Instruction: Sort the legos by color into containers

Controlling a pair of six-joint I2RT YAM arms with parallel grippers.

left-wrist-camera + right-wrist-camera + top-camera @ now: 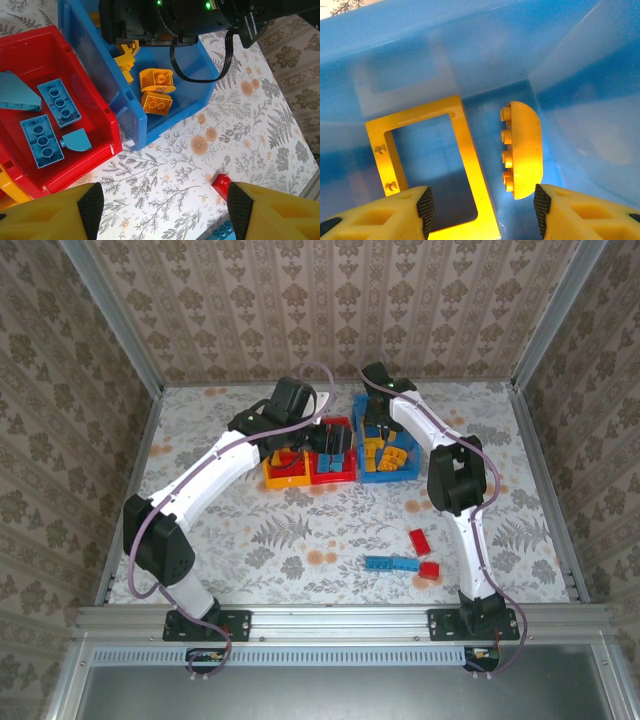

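Observation:
Three containers stand side by side: the yellow bin [272,480], the red bin [333,478] and the blue bin [388,475]. The red bin [95,132] holds several blue legos [42,140]. Inside the blue bin [200,85] lie yellow legos [156,103]. My right gripper [482,205] hangs open inside the blue bin [580,115], above a yellow open frame [465,145] and a yellow half-round brick [524,149], gripping neither. My left gripper [162,205] is open over the bare table in front of the bins, with a red brick [220,183] beside its right finger [239,209].
Loose legos lie on the table near the right arm: a red brick [419,541], a long blue one [391,563] and another red one [429,570]. The right arm's wrist [170,17] hangs over the blue bin. Metal rails edge the table.

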